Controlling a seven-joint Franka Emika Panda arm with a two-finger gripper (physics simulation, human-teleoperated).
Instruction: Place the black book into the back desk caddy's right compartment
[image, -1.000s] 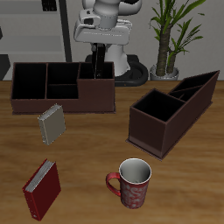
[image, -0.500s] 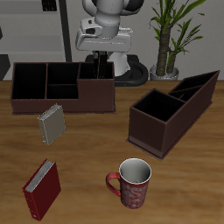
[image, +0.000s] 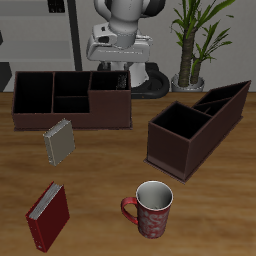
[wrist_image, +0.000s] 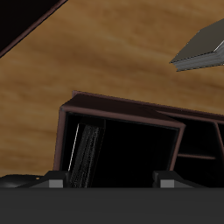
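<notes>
Black book (wrist_image: 86, 156): one, standing on edge inside the right compartment (wrist_image: 122, 115) of the back desk caddy (image: 70, 118), pale page edge facing up, close against one end wall. The rest of that cell is dark open space. The exterior view can separate the book from the cell's shadow.

Gripper (image: 112, 68): one, above the same cell, clear of its rim, jaws spread with nothing between them.

Count:
- Books, three: black, gray book (image: 58, 142) and red book (image: 47, 216).
- Caddies, two.
- Mug (image: 153, 208), one.

Gray book lies just in front of the back caddy's front wall. Slanted caddy (image: 195, 125) sits well apart. Red book and mug lie near the table's front edge, with bare wood between them.
</notes>
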